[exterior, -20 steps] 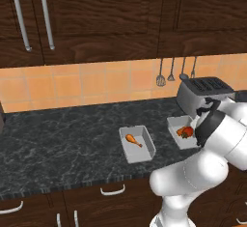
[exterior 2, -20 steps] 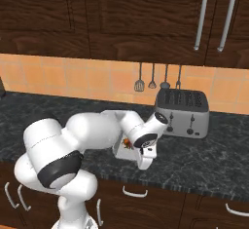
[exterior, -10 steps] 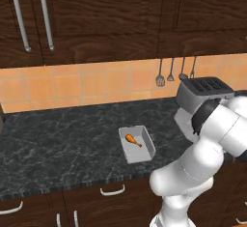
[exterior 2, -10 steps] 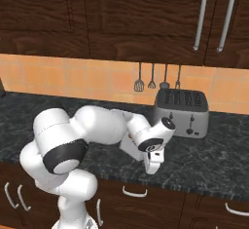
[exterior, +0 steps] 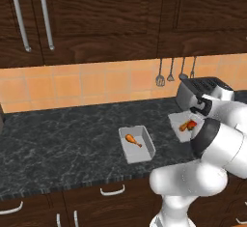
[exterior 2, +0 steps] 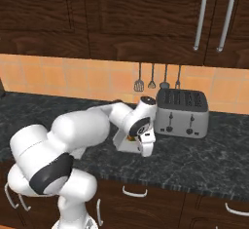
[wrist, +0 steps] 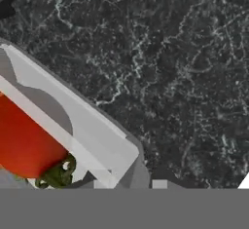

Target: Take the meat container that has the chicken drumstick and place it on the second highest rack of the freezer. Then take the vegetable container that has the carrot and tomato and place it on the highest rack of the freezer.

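Note:
The meat container [exterior: 137, 145], a white tray, lies on the dark counter with the chicken drumstick [exterior: 132, 139] in it. To its right sits the vegetable container [exterior: 182, 120] holding the carrot [exterior: 184, 126] and the tomato [exterior: 192, 124]. My gripper [exterior 2: 146, 151] points down at that container's [exterior 2: 124, 143] near corner. In the hand view its white rim [wrist: 82, 121] runs down between my jaws, with the tomato [wrist: 24, 143] beside it. The jaws have closed in on that rim. The freezer is out of view.
A silver toaster [exterior 2: 181, 112] stands right behind the vegetable container. Utensils [exterior 2: 151, 77] hang on the orange tile wall above it. Dark wood cabinets [exterior: 96, 13] hang over the counter. Bare black counter [exterior: 58, 139] stretches to the left of the meat container.
The jaws have gone from wide open to nearly closed on the vegetable container's rim. The elbow has dropped lower, uncovering that container in the left base view.

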